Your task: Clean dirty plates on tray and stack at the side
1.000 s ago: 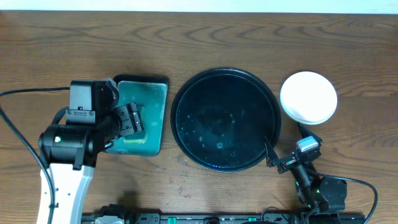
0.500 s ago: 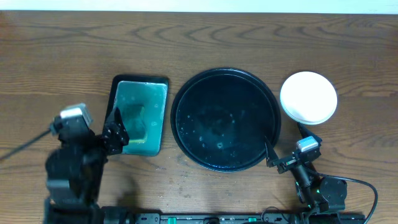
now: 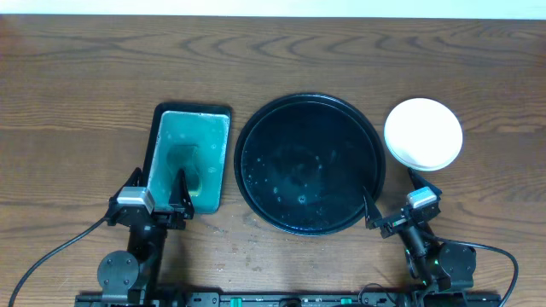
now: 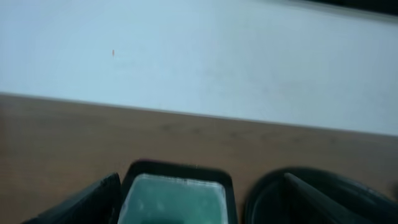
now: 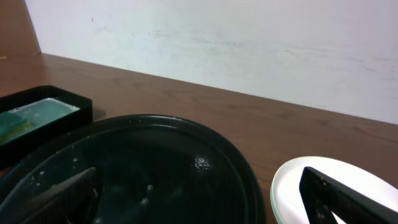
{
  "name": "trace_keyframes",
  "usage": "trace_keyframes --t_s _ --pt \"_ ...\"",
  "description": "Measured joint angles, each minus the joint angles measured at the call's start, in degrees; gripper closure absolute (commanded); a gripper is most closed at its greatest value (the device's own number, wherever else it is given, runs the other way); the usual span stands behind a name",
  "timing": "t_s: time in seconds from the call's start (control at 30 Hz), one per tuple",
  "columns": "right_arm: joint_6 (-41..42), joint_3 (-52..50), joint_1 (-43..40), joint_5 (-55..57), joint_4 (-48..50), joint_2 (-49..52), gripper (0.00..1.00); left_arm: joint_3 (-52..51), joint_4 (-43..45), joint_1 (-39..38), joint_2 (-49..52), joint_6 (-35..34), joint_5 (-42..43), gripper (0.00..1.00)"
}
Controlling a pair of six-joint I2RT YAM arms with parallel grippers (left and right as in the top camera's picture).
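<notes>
Hard to make out: the left wrist view is blurred. We see only the rectangular black tray [image 4: 177,193] with teal-green contents and a dark curve to its right.
Count: from overhead we cannot tell how many small round white plates [image 3: 423,134] are stacked.
Position: the plates sit on the wooden table [image 3: 273,55], just right of the large round glossy black tray [image 3: 242,162], up-table from the right gripper [image 3: 394,203] and apart from it.
Look: top plate plain white; black tray flecked with pale specks.
Pincers: right gripper wide and holding nothing; left gripper [image 3: 159,192] wide too, one finger over the rectangular tray's near end.
</notes>
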Motion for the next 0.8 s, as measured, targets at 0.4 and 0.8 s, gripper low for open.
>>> trace_keyframes --t_s 0.4,0.8 --pt "0.0 0.0 0.0 0.0 -0.02 0.0 0.01 -11.1 8.11 -0.26 -0.24 0.66 0.07 0.19" --pt "0.0 0.0 0.0 -0.02 0.0 0.0 0.01 -11.08 4.46 -0.57 -0.24 0.68 -0.39 0.19"
